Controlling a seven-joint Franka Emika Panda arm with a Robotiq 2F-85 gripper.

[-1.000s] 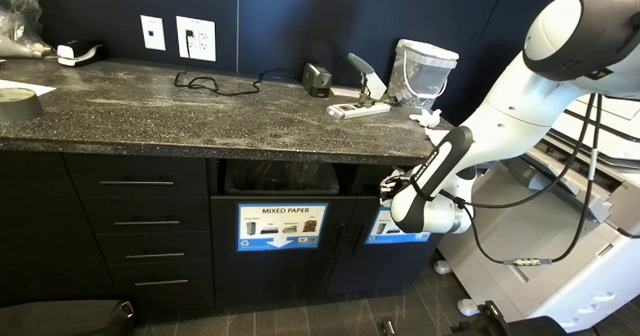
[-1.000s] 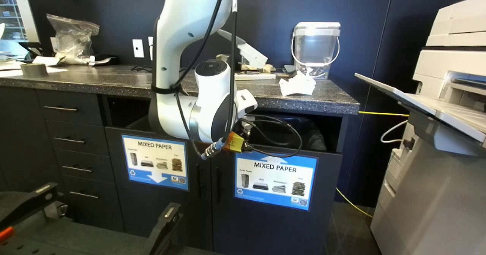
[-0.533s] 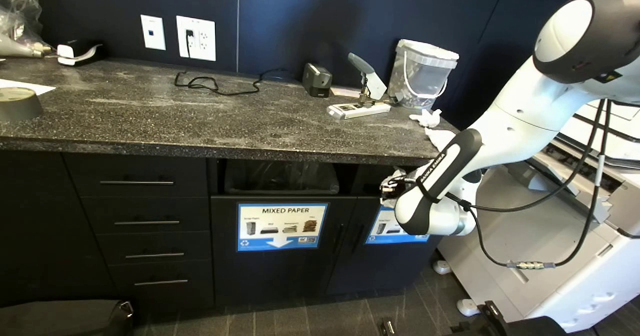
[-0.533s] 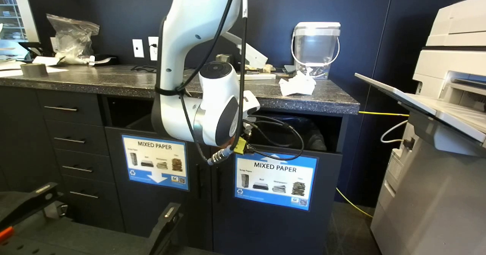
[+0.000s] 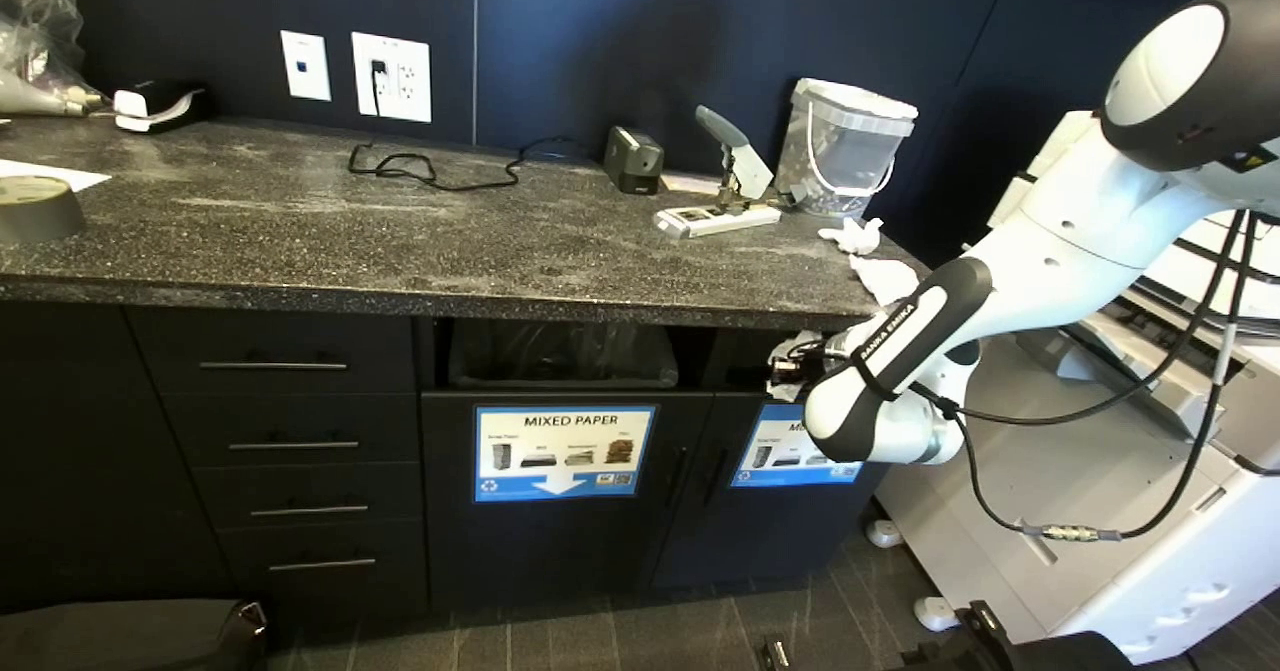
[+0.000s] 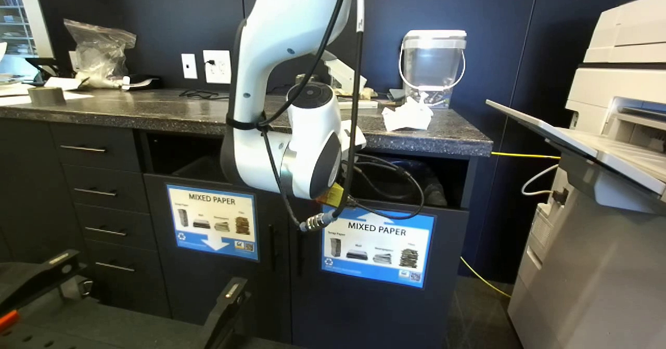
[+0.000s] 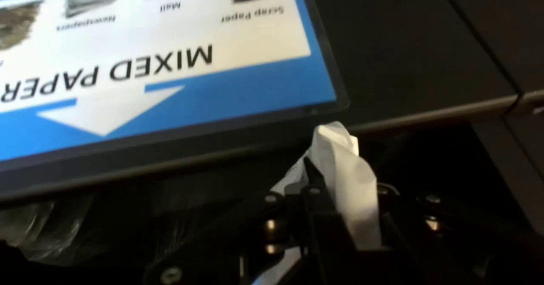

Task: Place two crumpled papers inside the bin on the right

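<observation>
My gripper (image 7: 349, 183) is shut on a white crumpled paper (image 7: 342, 162), which sticks out between the fingers in the wrist view. In an exterior view the gripper (image 5: 787, 366) and held paper (image 5: 784, 391) are at the right bin's slot height; I cannot tell whether the paper is inside. The other exterior view hides the gripper behind the arm. The right bin (image 6: 380, 310) has a blue-edged label; its slot shows a dark liner (image 6: 433, 189). More white crumpled paper (image 5: 855, 237) lies on the counter's right end, also seen in an exterior view (image 6: 408, 115).
The counter's front edge (image 6: 426, 143) overhangs the slot. A matching bin (image 5: 540, 541) stands to the left. A lidded clear bucket (image 6: 433, 60) and a stapler (image 5: 720, 216) stand behind the counter paper. A printer (image 6: 588, 219) stands right. A cable loop (image 6: 416, 203) hangs by the wrist.
The arm has moved to the right in both exterior views. The held paper has shifted slightly right and up in an exterior view. The paper on the counter has not moved.
</observation>
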